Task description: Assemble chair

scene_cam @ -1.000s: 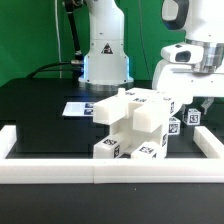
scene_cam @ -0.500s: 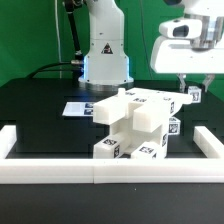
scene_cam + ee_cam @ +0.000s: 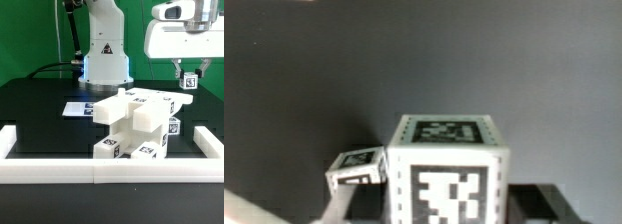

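The partly built white chair (image 3: 133,122) stands in the middle of the black table, with tags on its blocks. My gripper (image 3: 187,78) hangs high above the table at the exterior view's right, up and to the right of the chair. It is shut on a small white tagged block (image 3: 187,84), lifted off the table. In the wrist view this block (image 3: 446,165) fills the lower middle between my gripper's fingers (image 3: 446,205), with tags on its top and front. Another small tagged piece (image 3: 358,163) shows beside it, lower down.
A white border rail (image 3: 110,171) runs along the front, with side rails running back at the left (image 3: 8,140) and right (image 3: 212,141). The marker board (image 3: 74,108) lies flat behind the chair on the left. The robot base (image 3: 105,55) stands at the back.
My gripper has risen from table height beside the chair's right side to well above it, carrying the small tagged block up with it. The chair has not moved.
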Robot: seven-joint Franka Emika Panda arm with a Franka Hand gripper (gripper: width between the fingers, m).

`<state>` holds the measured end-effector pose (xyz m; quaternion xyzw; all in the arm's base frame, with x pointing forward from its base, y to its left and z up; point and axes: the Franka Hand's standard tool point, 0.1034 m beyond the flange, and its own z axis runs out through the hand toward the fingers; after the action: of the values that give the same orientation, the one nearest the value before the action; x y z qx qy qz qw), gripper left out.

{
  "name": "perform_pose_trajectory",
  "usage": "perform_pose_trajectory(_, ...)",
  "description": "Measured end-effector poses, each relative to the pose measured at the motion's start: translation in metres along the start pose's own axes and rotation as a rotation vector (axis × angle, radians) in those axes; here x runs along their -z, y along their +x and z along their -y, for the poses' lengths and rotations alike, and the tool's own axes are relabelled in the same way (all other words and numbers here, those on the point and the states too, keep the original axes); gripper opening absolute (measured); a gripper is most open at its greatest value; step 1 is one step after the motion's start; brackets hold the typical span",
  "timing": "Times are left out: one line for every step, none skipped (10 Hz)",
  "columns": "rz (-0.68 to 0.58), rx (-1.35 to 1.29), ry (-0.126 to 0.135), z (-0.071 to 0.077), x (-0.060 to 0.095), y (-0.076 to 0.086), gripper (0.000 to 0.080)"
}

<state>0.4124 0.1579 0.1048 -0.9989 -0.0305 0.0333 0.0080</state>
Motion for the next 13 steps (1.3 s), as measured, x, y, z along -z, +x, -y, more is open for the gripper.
perform_pose_trajectory(0.000, 0.000, 0.000, 0.000, 0.000, 0.000, 0.0289)
perform_pose_trajectory(-0.001, 0.022, -0.001, -0.003, 0.002, 0.002, 0.0289)
perform_pose_trajectory(-0.016, 0.073, -0.002, -0.017, 0.012, 0.012, 0.0289)
perform_pose_trajectory(-0.021, 0.112, 0.003, -0.031, 0.024, 0.024, 0.0289)
perform_pose_trajectory(-0.029, 0.163, 0.008, -0.046, 0.036, 0.038, 0.0290)
perform_pose_trajectory(-0.025, 0.200, 0.009, -0.058, 0.045, 0.050, 0.0290)
perform_pose_trajectory(-0.029, 0.196, 0.007, -0.058, 0.047, 0.055, 0.0290)
perform_pose_trajectory(-0.025, 0.198, 0.006, -0.057, 0.046, 0.053, 0.0290)
perform_pose_trajectory(-0.025, 0.197, 0.006, -0.057, 0.046, 0.053, 0.0290)
perform_pose_trajectory(-0.025, 0.197, 0.006, -0.057, 0.046, 0.053, 0.0290)
perform_pose_trajectory(-0.027, 0.199, 0.006, -0.059, 0.046, 0.054, 0.0290)
perform_pose_trajectory(-0.032, 0.252, 0.003, -0.069, 0.053, 0.067, 0.0290)
perform_pose_trajectory(-0.054, 0.275, -0.008, -0.078, 0.060, 0.088, 0.0290)
